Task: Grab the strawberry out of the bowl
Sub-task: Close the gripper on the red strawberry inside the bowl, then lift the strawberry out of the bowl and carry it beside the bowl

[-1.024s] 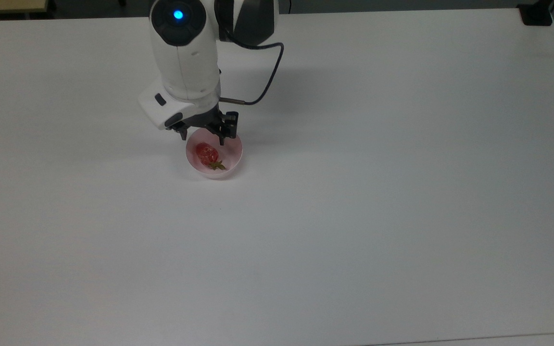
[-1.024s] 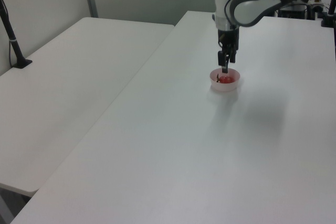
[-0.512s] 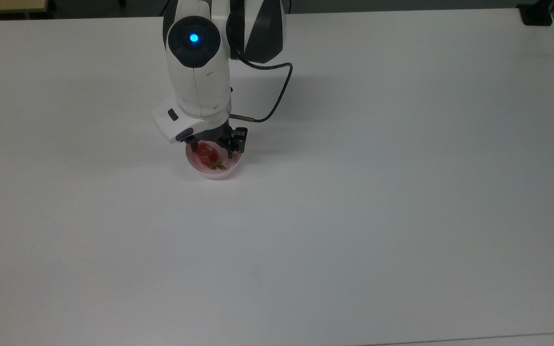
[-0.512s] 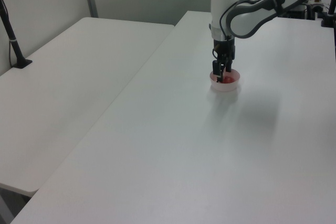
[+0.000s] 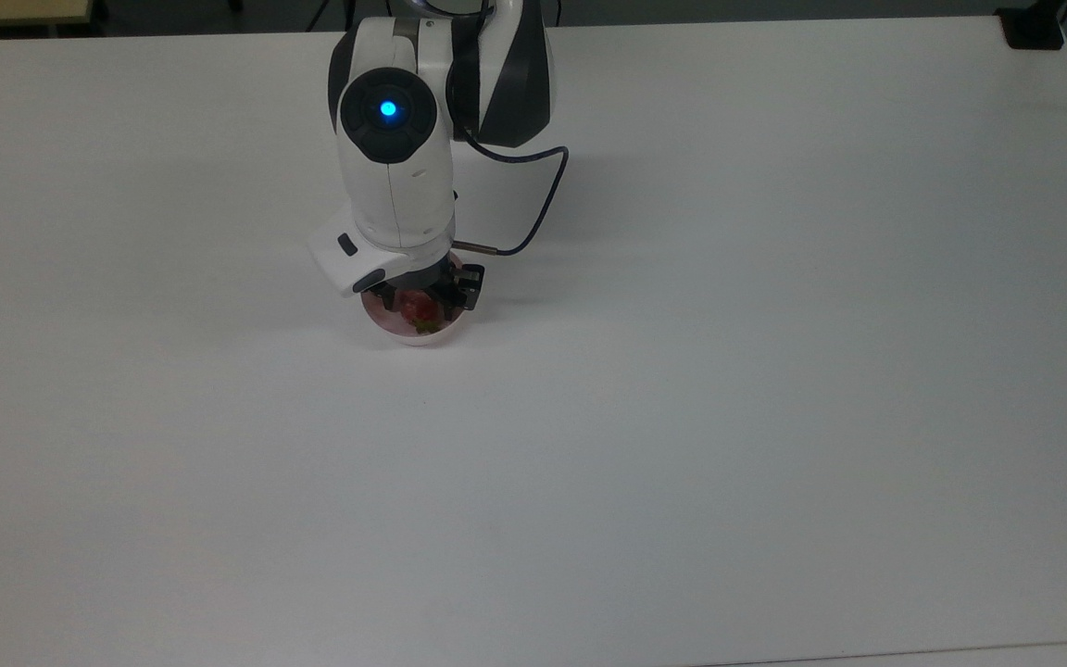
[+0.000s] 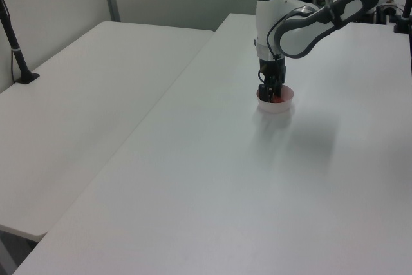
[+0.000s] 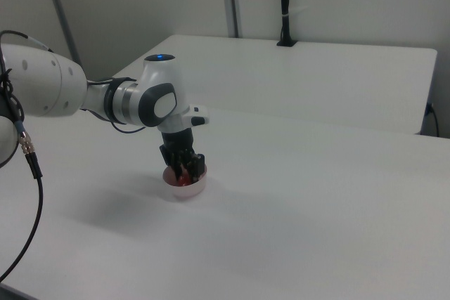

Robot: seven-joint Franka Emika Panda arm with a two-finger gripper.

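Gripper (image 5: 419, 305) stood low inside bowl (image 5: 408, 335), fingers spread, strawberry (image 5: 419, 307) between them; best squeeze gently, then lift straight.

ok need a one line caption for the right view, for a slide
Franka arm's claw lowered into the pink bowl around the strawberry on a white table.

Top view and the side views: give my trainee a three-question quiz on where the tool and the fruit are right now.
1. True or false: the strawberry lies inside the bowl.
2. The tool is: A) far off over bare table B) down in the bowl, fingers on either side of the strawberry C) holding the bowl's rim.
3. What colour is the light on the arm?

Key: 1 true; 2 B; 3 blue.
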